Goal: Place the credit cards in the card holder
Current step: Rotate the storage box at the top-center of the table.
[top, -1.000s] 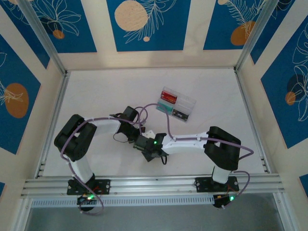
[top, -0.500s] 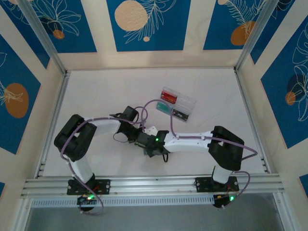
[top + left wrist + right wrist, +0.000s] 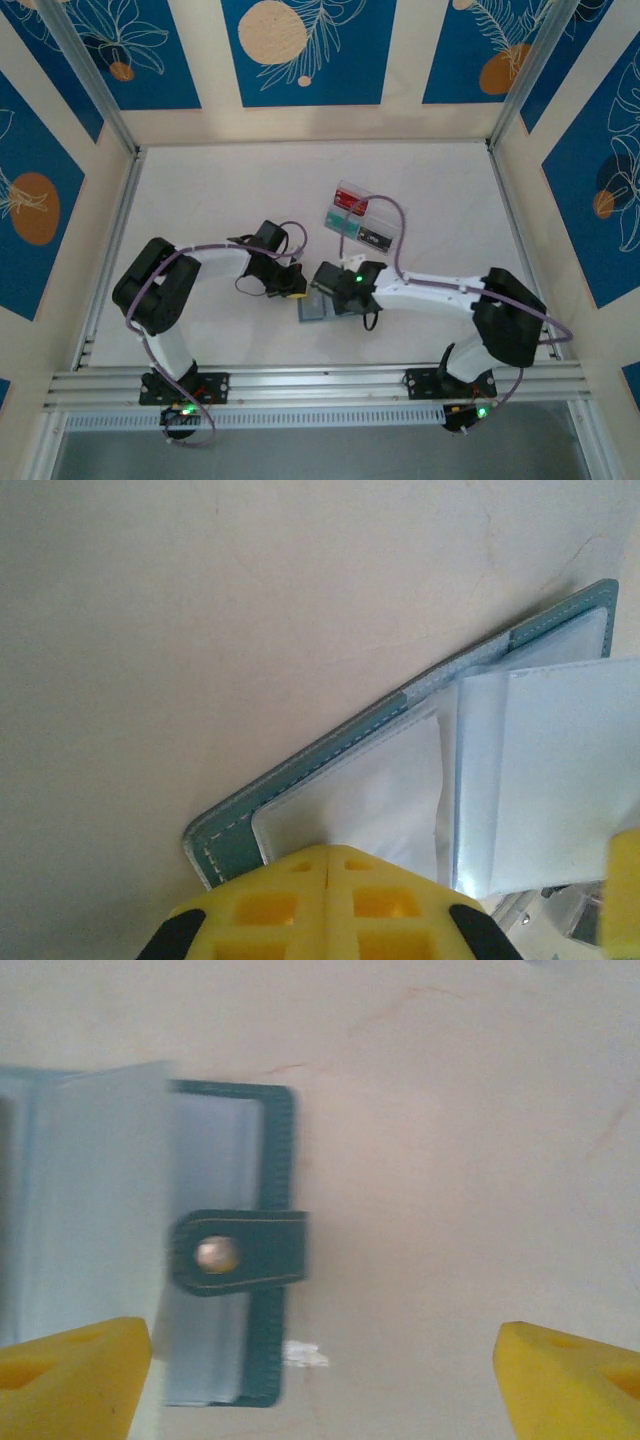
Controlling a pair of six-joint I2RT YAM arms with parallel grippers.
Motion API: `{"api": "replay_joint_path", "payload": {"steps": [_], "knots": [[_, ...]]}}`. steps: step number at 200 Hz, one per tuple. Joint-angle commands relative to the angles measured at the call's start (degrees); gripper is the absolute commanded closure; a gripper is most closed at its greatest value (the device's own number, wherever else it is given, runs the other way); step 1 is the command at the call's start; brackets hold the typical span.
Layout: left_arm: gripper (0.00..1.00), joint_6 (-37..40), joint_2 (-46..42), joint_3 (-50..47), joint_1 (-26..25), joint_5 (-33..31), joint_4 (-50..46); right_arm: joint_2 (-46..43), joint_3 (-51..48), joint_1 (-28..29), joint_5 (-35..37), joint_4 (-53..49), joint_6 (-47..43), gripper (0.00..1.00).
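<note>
Found the card holder lying open; noted left gripper clenched at its left edge, right gripper released, jaws wide, over its snap tab.

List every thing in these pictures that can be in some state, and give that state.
card holder: open, lying flat, clear sleeves showing
snap strap: undone
left claw: shut, at the card holder's edge
right claw: open, nothing gripped
credit cards: in the clear tray's compartments
</note>
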Motion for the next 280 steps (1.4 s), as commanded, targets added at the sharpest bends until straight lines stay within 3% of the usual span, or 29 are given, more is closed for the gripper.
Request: {"api": "replay_joint_path", "payload": {"steps": [1,24,45,64,95,117,166,207,280], "knots": [[1.00,1.8,1.1,-0.8,-0.4,-5.9,-5.5,-6.6,-2.2,-3.5,-2.9,-0.4,3.8,0.10],[1.00,1.9,1.2,-0.6,-0.4,-5.7,-5.6,-12.5,-2.0,-10.2,-6.3,1.5,-1.2,0.13],[1.00,2.2,1.3,-0.1,-0.4,-5.5,-5.7,-13.8,1.0,-16.1,-6.7,2.8,-9.1,0.23],[1.00,2.5,1.6,0.5,-0.4,-5.5,-6.1,-8.6,6.7,-20.3,-3.9,0.5,-15.2,0.32],[1.00,3.0,1.6,1.6,-0.4,-5.6,-6.9,2.4,14.8,-22.8,3.4,-0.5,-23.3,0.29],[1.00,3.0,1.6,1.7,-0.4,-5.3,-6.8,8.0,18.4,-26.2,1.7,1.8,-27.8,0.26],[1.00,3.0,1.8,1.3,-0.4,-5.0,-6.2,18.2,24.0,-27.5,3.3,6.4,-37.6,0.25],[1.00,2.9,1.9,0.9,-0.3,-4.9,-5.7,20.9,24.6,-28.8,-5.0,9.5,-40.1,0.32],[1.00,2.8,1.9,1.0,0.1,-4.9,-5.8,24.2,25.4,-32.1,-11.1,6.2,-41.1,0.38]]}}
